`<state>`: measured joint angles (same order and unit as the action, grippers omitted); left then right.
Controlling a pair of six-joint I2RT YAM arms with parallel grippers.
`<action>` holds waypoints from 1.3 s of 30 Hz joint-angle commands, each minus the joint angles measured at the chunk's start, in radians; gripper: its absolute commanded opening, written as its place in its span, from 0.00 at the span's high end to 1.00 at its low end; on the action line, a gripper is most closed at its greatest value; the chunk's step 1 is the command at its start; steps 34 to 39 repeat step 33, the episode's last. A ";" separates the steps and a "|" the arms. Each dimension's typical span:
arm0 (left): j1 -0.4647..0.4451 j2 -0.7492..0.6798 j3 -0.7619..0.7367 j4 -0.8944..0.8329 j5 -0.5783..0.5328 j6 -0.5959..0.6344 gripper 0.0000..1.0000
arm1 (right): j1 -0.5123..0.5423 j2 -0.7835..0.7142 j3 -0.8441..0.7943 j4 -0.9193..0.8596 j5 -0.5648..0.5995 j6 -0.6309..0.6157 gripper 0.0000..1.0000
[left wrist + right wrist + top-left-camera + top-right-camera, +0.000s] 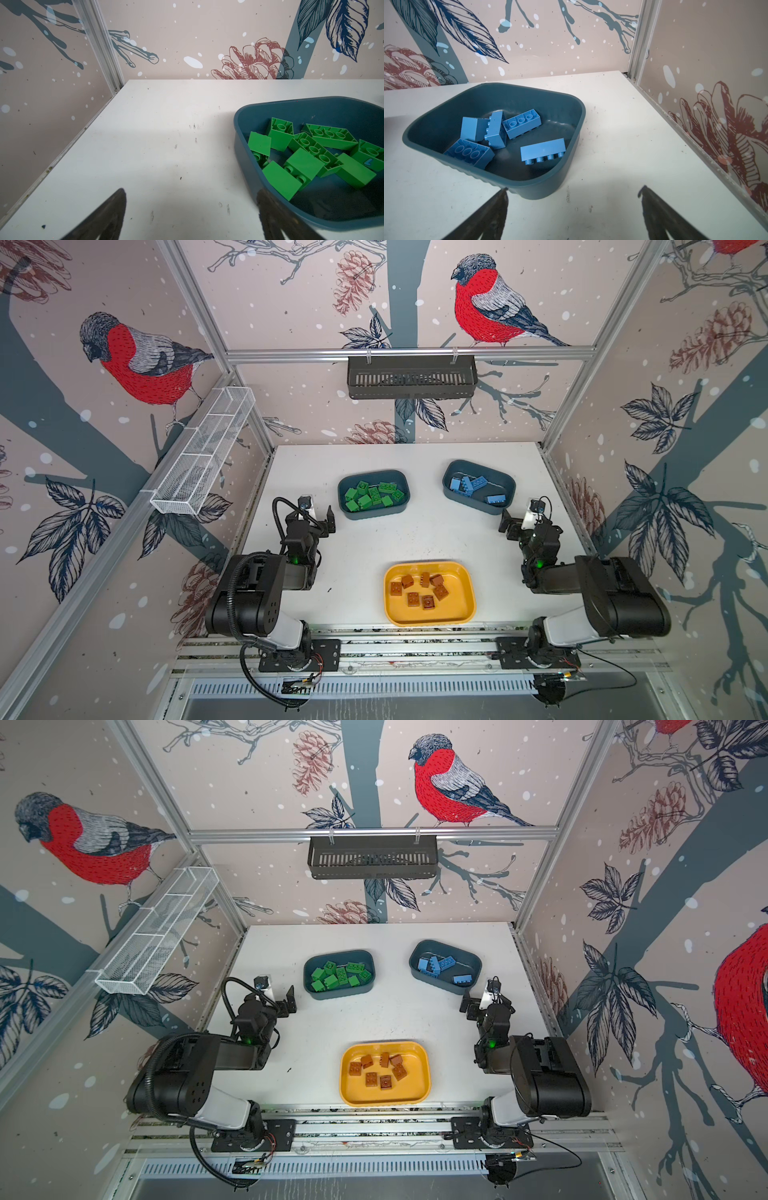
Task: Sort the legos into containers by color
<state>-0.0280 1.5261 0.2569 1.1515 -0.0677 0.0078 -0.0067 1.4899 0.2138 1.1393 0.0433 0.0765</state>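
Bird-print walls (124, 364) box in the white counter (415, 539) I'm working over. Toward its far side, left of centre, I see the left teal tub (374, 515) with the green legos (372, 495) heaped inside. Across from it sits the right teal tub (478, 508), turned at a slant and holding the blue legos (467, 484). Nearer the arm bases, the yellow tray (457, 608) carries the brown legos (419, 589), scattered loosely over its floor. My left tool (191, 193) hangs just beside the left teal tub's near left corner, jaws spread wide and gripping nothing. My right tool (573, 189) hangs near the right teal tub's near right corner, likewise wide apart and empty. Every brick I can see lies inside a container.
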 commanded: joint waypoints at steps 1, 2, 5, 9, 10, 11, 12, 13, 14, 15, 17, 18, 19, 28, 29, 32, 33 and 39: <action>0.001 0.035 -0.053 0.221 0.023 0.020 0.03 | 0.007 0.007 0.011 0.073 -0.008 -0.026 0.01; 0.002 0.021 -0.047 0.179 0.028 0.021 0.02 | 0.006 0.008 0.012 0.069 -0.008 -0.024 0.01; 0.002 0.030 -0.037 0.182 0.011 0.014 0.02 | 0.007 0.009 0.016 0.061 -0.008 -0.024 0.01; 0.002 0.029 -0.028 0.159 -0.038 -0.001 0.02 | 0.008 0.011 0.024 0.049 0.049 -0.004 0.01; 0.002 0.027 -0.025 0.153 -0.039 -0.004 0.03 | 0.011 0.009 0.023 0.050 0.055 -0.006 0.01; 0.001 0.031 -0.027 0.161 -0.039 -0.002 0.02 | 0.011 0.008 0.023 0.051 0.056 -0.006 0.01; 0.000 0.029 -0.026 0.155 -0.039 -0.002 0.02 | 0.011 0.008 0.022 0.051 0.056 -0.006 0.01; 0.000 0.029 -0.025 0.157 -0.039 -0.002 0.03 | 0.011 0.009 0.022 0.049 0.056 -0.006 0.01; -0.004 0.031 -0.028 0.161 -0.045 0.000 0.03 | 0.011 0.008 0.022 0.051 0.055 -0.006 0.01; -0.004 0.029 -0.027 0.157 -0.049 -0.001 0.02 | 0.011 0.008 0.022 0.051 0.055 -0.006 0.01; -0.013 0.031 -0.028 0.162 -0.064 0.007 0.02 | 0.011 0.008 0.024 0.051 0.055 -0.006 0.01; -0.024 0.031 -0.029 0.168 -0.091 0.012 0.02 | 0.012 0.009 0.022 0.051 0.056 -0.006 0.01; -0.035 0.032 -0.035 0.182 -0.114 0.018 0.02 | 0.011 0.008 0.022 0.051 0.056 -0.006 0.01; -0.040 0.036 -0.030 0.177 -0.119 0.020 0.03 | 0.011 0.011 0.022 0.051 0.056 -0.006 0.01; -0.039 0.036 -0.031 0.176 -0.120 0.019 0.02 | 0.011 0.009 0.022 0.051 0.056 -0.006 0.01; -0.039 0.033 -0.036 0.183 -0.121 0.020 0.03 | 0.012 0.008 0.023 0.051 0.055 -0.006 0.01; -0.040 0.032 -0.039 0.190 -0.125 0.020 0.03 | 0.011 0.009 0.023 0.051 0.056 -0.006 0.01; -0.040 0.032 -0.039 0.190 -0.125 0.020 0.03 | 0.011 0.009 0.023 0.051 0.056 -0.006 0.01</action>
